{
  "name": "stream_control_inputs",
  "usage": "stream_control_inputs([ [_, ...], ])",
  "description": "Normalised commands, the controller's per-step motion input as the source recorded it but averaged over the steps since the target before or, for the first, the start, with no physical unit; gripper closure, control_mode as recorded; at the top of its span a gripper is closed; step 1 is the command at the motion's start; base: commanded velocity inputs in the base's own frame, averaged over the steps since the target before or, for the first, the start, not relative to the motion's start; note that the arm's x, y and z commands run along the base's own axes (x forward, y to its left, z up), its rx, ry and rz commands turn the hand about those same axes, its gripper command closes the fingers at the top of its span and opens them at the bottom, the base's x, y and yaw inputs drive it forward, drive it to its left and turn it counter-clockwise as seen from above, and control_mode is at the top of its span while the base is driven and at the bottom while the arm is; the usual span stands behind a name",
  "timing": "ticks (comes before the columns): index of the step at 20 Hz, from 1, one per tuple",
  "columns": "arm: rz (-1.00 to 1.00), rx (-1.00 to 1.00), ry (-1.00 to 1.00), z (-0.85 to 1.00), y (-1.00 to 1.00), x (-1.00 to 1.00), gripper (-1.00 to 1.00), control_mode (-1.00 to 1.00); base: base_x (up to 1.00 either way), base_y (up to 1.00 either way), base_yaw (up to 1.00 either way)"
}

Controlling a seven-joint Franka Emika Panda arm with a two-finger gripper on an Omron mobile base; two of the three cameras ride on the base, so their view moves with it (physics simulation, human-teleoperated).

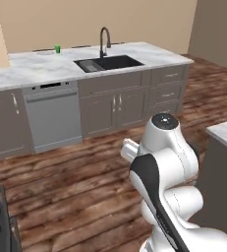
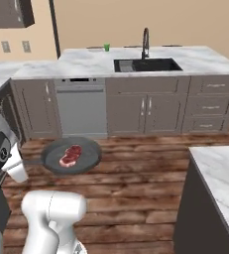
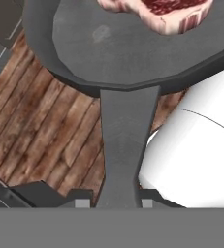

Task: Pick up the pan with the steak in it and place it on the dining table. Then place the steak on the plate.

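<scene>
The dark grey pan (image 2: pixel 86 149) hangs level in the air above the wood floor, left of centre in the right base view. The red steak (image 2: pixel 70 155) with whitish marbling lies inside it. In the hand view the pan (image 3: pixel 99 43) fills the top, and the steak (image 3: pixel 157 9) lies at its far side. The straight handle (image 3: pixel 125 145) runs down between my fingertips, and my gripper (image 3: pixel 112 202) is shut on it. A corner of the marble dining table (image 2: pixel 220 168) shows at the right, also seen as the dining table (image 1: pixel 225 130). The plate is out of view.
Across the floor stands a marble counter (image 2: pixel 86 62) with a black sink (image 2: pixel 145 64), a faucet (image 2: pixel 145 42) and a small green cup (image 2: pixel 106 47). Below it are a dishwasher (image 2: pixel 81 106) and grey cabinets (image 2: pixel 145 111). Open wood floor (image 2: pixel 136 168) lies between.
</scene>
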Motion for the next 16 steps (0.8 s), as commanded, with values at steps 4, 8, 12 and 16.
stream_control_inputs([
  [4,0.0,0.0,0.0,0.0,0.0,0.0,1.0,1.0,1.0,0.0,0.08],
  [8,0.0,0.0,0.0,0.0,0.0,0.0,1.0,1.0,1.0,0.0,0.08],
  [12,0.0,0.0,0.0,0.0,0.0,0.0,1.0,1.0,1.0,0.0,0.08],
  [16,0.0,0.0,0.0,0.0,0.0,0.0,1.0,1.0,1.0,0.0,0.08],
])
